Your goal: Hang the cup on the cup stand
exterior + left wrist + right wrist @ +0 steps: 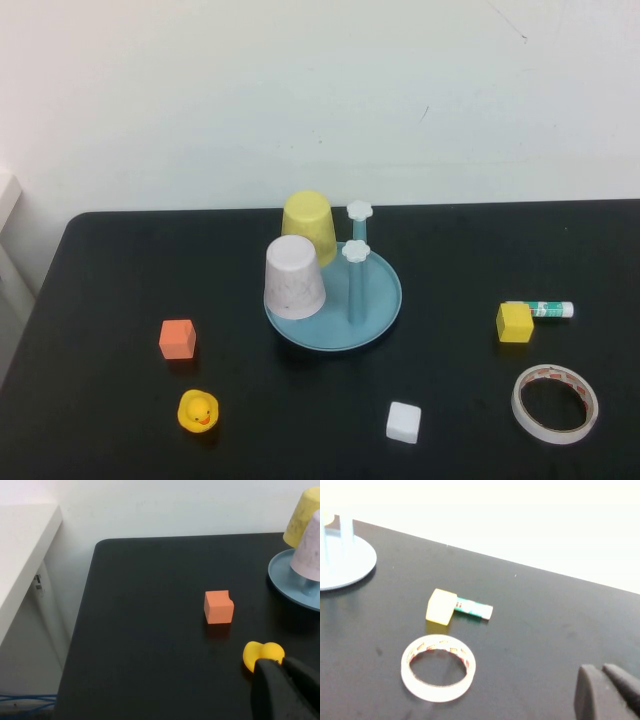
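Cup (294,277) sits inverted on cup stand (385,300), beside yellow cup (309,226); task looks done. Left gripper (283,666) near rubber duck (262,653), right gripper (602,672) near tape roll (438,667): both shut, empty. We keep arms clear of pegs.

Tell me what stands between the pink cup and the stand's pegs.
Nothing does: the pink cup already sits upside down on the cup stand, beside the yellow cup. The left gripper, shut, is near the rubber duck; the right gripper, shut, is near the tape roll.
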You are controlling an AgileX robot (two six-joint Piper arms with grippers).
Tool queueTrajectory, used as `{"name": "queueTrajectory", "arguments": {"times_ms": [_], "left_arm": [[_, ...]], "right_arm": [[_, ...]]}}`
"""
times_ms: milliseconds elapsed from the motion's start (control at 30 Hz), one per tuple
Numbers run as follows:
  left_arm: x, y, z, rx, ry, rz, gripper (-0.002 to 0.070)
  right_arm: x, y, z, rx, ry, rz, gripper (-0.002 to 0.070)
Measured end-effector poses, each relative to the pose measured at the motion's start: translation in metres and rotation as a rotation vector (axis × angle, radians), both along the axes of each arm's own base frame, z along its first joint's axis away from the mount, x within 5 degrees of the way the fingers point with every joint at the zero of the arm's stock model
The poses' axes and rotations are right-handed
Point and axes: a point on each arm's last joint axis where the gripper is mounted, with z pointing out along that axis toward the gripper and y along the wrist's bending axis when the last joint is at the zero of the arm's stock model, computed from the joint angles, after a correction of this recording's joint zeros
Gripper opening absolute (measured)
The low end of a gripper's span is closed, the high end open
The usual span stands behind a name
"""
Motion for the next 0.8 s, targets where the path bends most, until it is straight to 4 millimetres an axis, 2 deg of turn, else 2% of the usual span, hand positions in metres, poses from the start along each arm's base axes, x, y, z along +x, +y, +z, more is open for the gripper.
{"name": "queueTrajectory", "arguments": {"times_ms": [800], "left_arm": [[0.0, 0.0, 0.0, 0.0, 0.0, 0.0, 0.0]], "right_arm": [[-0.002, -0.0031, -0.003, 0.135, 0.061, -0.079, 0.0]]}}
